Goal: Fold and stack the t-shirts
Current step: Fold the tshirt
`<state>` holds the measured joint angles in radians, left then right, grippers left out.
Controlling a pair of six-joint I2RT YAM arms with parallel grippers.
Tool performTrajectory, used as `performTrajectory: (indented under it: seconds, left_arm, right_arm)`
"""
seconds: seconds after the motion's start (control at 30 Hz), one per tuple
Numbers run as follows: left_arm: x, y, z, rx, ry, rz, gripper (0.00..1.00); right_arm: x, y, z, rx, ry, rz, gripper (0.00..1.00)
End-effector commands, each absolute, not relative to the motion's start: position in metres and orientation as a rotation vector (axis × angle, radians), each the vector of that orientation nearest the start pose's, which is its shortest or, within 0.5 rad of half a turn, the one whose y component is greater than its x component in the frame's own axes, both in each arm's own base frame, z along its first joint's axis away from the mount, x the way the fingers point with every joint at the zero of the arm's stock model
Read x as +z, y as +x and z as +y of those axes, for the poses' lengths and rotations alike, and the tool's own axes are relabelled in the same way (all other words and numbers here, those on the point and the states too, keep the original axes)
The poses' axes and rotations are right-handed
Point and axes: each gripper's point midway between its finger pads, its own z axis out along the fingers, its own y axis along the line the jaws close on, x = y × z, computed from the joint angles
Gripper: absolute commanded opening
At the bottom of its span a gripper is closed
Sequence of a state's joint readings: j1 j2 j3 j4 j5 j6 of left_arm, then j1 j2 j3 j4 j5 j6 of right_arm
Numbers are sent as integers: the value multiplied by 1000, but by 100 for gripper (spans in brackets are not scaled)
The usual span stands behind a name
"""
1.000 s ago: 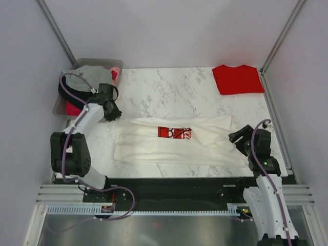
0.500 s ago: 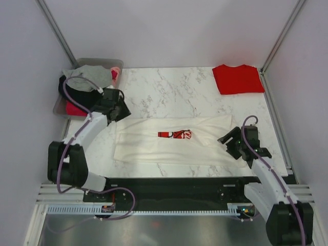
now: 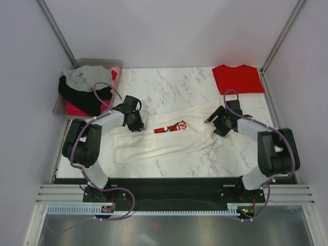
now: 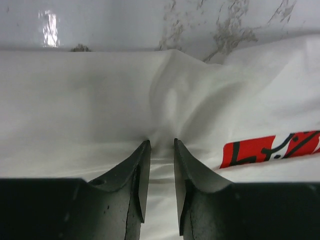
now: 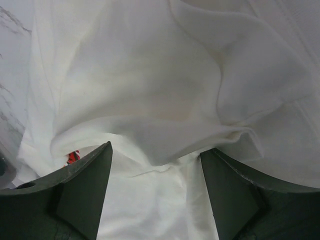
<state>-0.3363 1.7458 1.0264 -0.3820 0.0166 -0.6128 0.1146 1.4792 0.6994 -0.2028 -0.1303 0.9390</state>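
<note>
Left gripper (image 4: pixel 161 145) is pinched nearly closed on cloth well in from the far edge of the white tee (image 3: pixel 169 141), which lies bunched across mid-table. Right gripper (image 5: pixel 156 150) is spread wide over the tee's right end, with a loose fold between its fingers, not clamped. Red tee (image 3: pixel 238 78) sits folded at the far right corner.

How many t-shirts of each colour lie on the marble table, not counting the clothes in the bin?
cream-white t-shirt: 1
red t-shirt: 1
Total: 2
</note>
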Motion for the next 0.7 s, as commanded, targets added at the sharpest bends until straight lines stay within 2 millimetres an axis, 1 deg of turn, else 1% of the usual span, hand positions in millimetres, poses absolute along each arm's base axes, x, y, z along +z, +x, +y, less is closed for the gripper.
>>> performTrajectory:
  seconds: [0.0, 0.03, 0.07, 0.1, 0.13, 0.17, 0.2, 0.23, 0.27, 0.3, 0.33, 0.37, 0.4, 0.43, 0.47, 0.53, 0.57, 0.6, 0.63, 0.67]
  left_arm:
    - [0, 291, -136, -272, -458, 2816, 33]
    - [-5, 277, -133, -272, -492, 2840, 33]
    - [-4, 272, -133, -286, -503, 2839, 33]
    - [-2, 260, -133, -315, -533, 2841, 33]
    - [0, 255, -135, -345, -537, 2837, 33]
    - [3, 249, -138, -388, -539, 2841, 33]
    - [6, 238, -138, -417, -558, 2834, 34]
    - [8, 233, -140, -450, -565, 2831, 34]
    - [11, 228, -146, -513, -564, 2833, 35]
    - [9, 219, -147, -537, -595, 2840, 35]
    - [13, 216, -152, -587, -597, 2826, 35]
    - [16, 217, -160, -647, -585, 2804, 36]
    - [17, 210, -169, -713, -608, 2814, 36]
    - [18, 207, -177, -757, -611, 2813, 36]
    - [23, 205, -195, -863, -562, 2803, 36]
    - [27, 204, -214, -921, -575, 2797, 36]
    - [24, 197, -227, -935, -537, 2825, 36]
    - [27, 200, -238, -969, -513, 2809, 36]
    - [33, 204, -250, -1020, -517, 2797, 36]
    - [36, 202, -263, -1069, -485, 2796, 36]
  right_arm:
    - [-10, 349, 106, 469, 938, 2564, 80]
    - [-11, 361, 113, 478, 919, 2573, 80]
    - [2, 389, 122, 512, 890, 2537, 80]
    - [-15, 397, 128, 501, 890, 2580, 79]
    - [-16, 407, 139, 511, 853, 2594, 79]
    - [2, 437, 151, 535, 807, 2566, 80]
    - [-18, 443, 160, 515, 785, 2617, 79]
    - [-20, 452, 170, 550, 768, 2631, 80]
    - [-3, 481, 183, 601, 734, 2586, 79]
    - [-27, 486, 187, 595, 744, 2628, 79]
    - [-31, 495, 191, 601, 742, 2634, 79]
    - [-14, 524, 198, 630, 718, 2576, 79]
    - [-40, 525, 197, 601, 736, 2624, 79]
    - [-42, 534, 200, 605, 727, 2617, 79]
    - [-43, 552, 206, 631, 714, 2592, 79]
    - [-45, 571, 211, 665, 692, 2561, 79]
    - [-31, 591, 217, 705, 670, 2506, 79]
    - [-51, 594, 223, 729, 669, 2520, 80]
    - [-52, 601, 226, 760, 663, 2502, 80]
    - [-37, 620, 232, 806, 652, 2436, 80]
